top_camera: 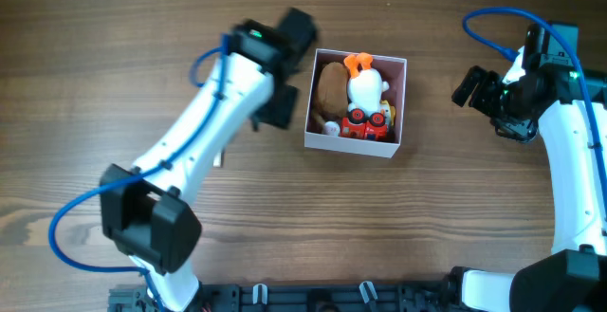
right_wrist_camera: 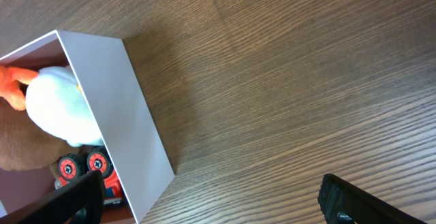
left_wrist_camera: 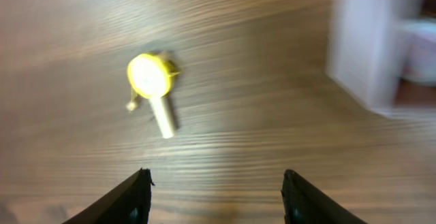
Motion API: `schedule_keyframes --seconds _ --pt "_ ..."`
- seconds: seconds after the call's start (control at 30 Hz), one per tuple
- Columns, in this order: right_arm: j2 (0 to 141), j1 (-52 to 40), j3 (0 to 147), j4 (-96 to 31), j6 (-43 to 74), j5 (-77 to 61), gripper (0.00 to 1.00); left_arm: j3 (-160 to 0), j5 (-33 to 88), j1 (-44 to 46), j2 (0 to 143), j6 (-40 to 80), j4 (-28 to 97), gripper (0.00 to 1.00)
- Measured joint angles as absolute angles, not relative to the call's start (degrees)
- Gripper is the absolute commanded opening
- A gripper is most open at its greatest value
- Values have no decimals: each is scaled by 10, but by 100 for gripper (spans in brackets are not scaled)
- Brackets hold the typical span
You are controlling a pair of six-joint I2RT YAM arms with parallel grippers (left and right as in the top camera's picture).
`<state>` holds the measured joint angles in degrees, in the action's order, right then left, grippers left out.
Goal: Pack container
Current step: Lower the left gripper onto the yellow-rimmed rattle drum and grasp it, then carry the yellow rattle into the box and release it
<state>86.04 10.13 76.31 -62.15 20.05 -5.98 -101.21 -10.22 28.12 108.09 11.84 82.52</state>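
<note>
The container (top_camera: pixel 349 141) is a square white-walled box at the table's middle. It holds a brown plush (top_camera: pixel 329 86), a white toy with an orange top (top_camera: pixel 363 84) and a red wheeled toy (top_camera: pixel 365 122). My left gripper (top_camera: pixel 278 106) is open and empty, just left of the container. In the left wrist view its fingers (left_wrist_camera: pixel 214 193) hang over bare wood, with a yellow toy with a pale stem (left_wrist_camera: pixel 153 84) ahead and the container wall (left_wrist_camera: pixel 361 54) blurred at the right. My right gripper (top_camera: pixel 474 86) is open and empty, to the right of the container (right_wrist_camera: pixel 129 108); its fingers (right_wrist_camera: pixel 211 200) are wide apart.
A small pale thing (top_camera: pixel 220 160) lies beside the left arm, most likely the yellow toy. Blue cables loop off both arms. The arm bases stand at the table's front edge. Bare wood surrounds the container.
</note>
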Motion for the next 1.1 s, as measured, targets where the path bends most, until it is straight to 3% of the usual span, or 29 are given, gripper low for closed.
schedule_keyframes --seconds 0.3,0.57,0.7,0.8,0.83,1.1 --pt "860 101 763 -621 201 -60 100 -804 -55 138 1081 165 672 57" --pt "860 101 763 -621 201 -60 100 -670 -30 107 1082 136 533 52" --pt "860 101 763 -621 201 -60 99 -647 -19 107 1079 128 500 44" --pt "860 101 763 -620 201 -60 100 -637 -4 107 1072 111 481 12" --pt "860 101 763 -619 201 -60 100 -635 -1 107 1071 110 478 6" --pt "860 101 763 -618 201 -60 100 -637 9 107 1069 79 488 4"
